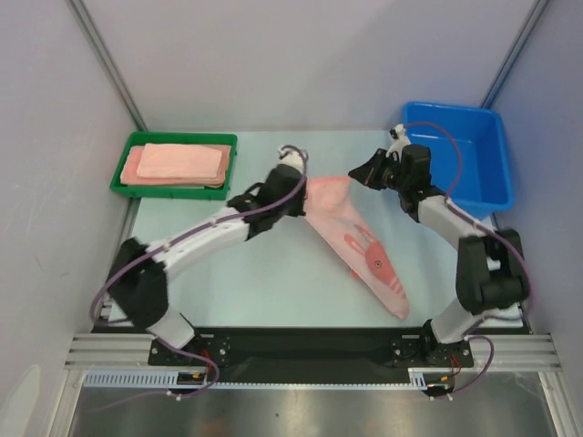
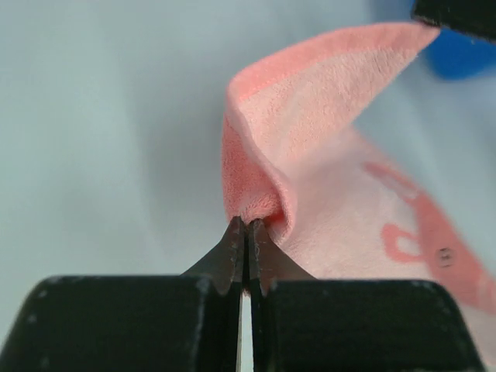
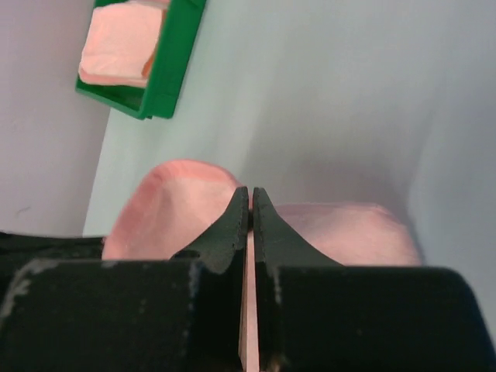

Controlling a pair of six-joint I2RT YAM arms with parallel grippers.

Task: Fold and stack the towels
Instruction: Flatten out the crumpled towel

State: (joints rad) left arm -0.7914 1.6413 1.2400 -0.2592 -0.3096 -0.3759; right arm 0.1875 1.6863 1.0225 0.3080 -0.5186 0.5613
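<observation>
Right wrist: pink towel [image 3: 167, 205] partly behind closed jaws

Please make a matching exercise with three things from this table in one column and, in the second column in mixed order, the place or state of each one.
Things:
1. green tray
2. blue bin
3. pink printed towel

Places or states:
a. pinched at one end by the left gripper and the right gripper, the other end trailing on the table
b. far right corner of the table
c. far left corner, with folded pink towels inside

Pairs: 1-c, 2-b, 3-a
</observation>
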